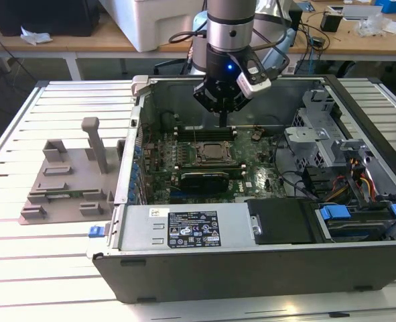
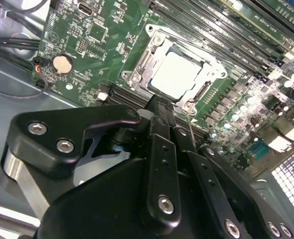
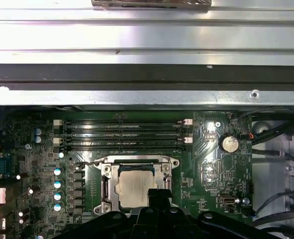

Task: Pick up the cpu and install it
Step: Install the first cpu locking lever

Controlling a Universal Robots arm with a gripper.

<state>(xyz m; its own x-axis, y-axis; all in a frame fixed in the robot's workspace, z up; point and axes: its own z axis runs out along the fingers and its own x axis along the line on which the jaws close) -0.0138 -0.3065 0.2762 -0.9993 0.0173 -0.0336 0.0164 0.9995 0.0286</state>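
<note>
Your cpu [image 3: 133, 188] already sits flat in the motherboard socket [image 2: 175, 73], silver top up, inside the open computer case [image 1: 265, 261] on the slatted surface [image 1: 23, 268]. Your gripper [image 1: 222, 125] hangs just above the socket, apart from the chip. Jaws pressed together at the tips, nothing between them. Grey fixture [image 1: 67, 178] stands beside the case, at the exterior view's left.

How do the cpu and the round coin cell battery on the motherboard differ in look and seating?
The cpu is square with a pale matte metal top; the coin cell battery is round and shinier. The cpu sits inside the metal socket frame, while the battery sits in its own small holder nearer the board's edge. Both lie flat on the green motherboard.
</note>
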